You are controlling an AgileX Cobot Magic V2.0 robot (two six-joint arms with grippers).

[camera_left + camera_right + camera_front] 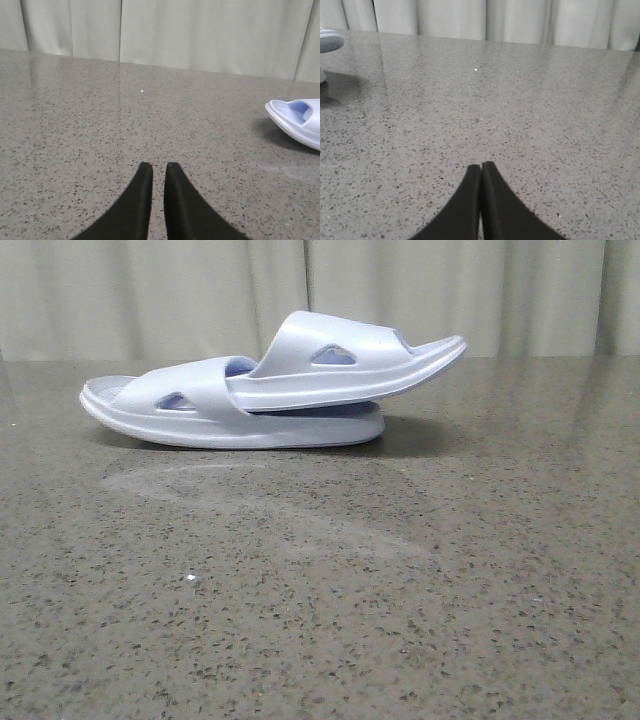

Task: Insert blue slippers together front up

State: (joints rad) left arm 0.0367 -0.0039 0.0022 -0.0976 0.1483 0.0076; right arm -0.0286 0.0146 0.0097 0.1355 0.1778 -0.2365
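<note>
Pale pleated curtains hang behind a speckled grey-brown stone desk with a glossy, faintly smeared top. On it the blue slippers already sit nested: one lies flat on its thick sole, and the other is pushed in under the first one's wide strap, so that its free end juts up at a tilt, clear of the desk. By the look of it the insertion is done, with little or nothing left beyond keeping the arms clear. Both slippers are smooth moulded foam in a matte lavender-blue, with rounded edges and a triangular cut-out in each strap's side. The left gripper is empty, its dark tapered fingers nearly closed with only a slim gap, and one rounded end of the pair lies well apart ahead of it and to one side. The right gripper is pressed fully closed on nothing, with the pair's other end far off at the edge of its view.
</note>
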